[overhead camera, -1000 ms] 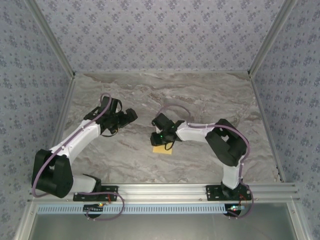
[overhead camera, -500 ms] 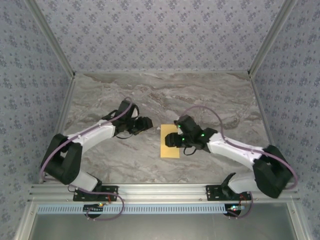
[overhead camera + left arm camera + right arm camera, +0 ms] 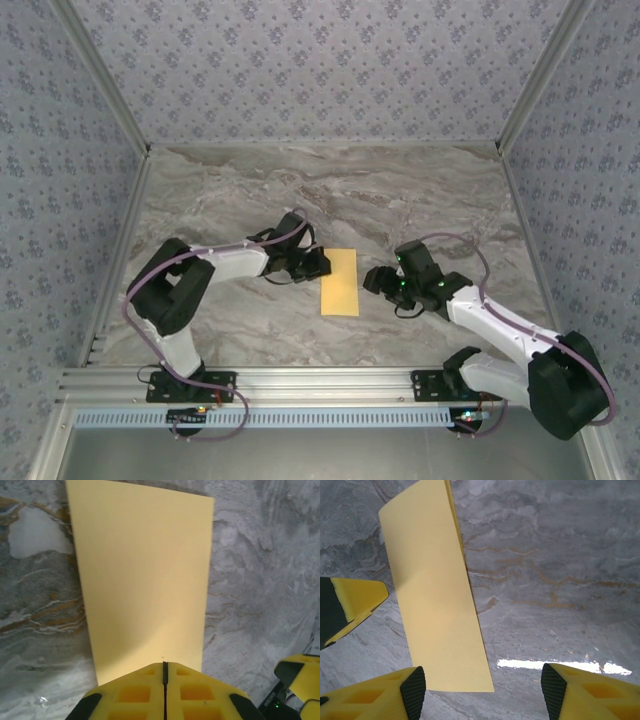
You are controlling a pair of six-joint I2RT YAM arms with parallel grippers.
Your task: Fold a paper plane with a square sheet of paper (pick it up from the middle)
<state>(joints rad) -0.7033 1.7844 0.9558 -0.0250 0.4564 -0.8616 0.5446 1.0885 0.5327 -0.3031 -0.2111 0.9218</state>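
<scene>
The square sheet of paper [image 3: 340, 282] lies flat on the marble table as a narrow yellow rectangle, folded in half, long side running front to back. My left gripper [image 3: 320, 266] is at its left edge with the jaws shut. In the left wrist view the closed tips [image 3: 164, 664] sit over the near edge of the sheet of paper [image 3: 142, 580]; no pinch shows. My right gripper [image 3: 372, 281] stands open just right of the sheet. In the right wrist view its fingertips [image 3: 413, 692] straddle the near corner of the paper [image 3: 437, 590], with nothing between them.
The marble table [image 3: 400, 190] is bounded by patterned walls on three sides and an aluminium rail [image 3: 330, 380] at the front. The left arm's yellow finger [image 3: 355, 602] shows beyond the paper in the right wrist view. The right arm's finger [image 3: 300, 677] shows at the lower right of the left wrist view.
The left arm swung right to the paper's left edge and its jaws closed. The right gripper let go, opened and drew back to the right, uncovering the folded sheet.
</scene>
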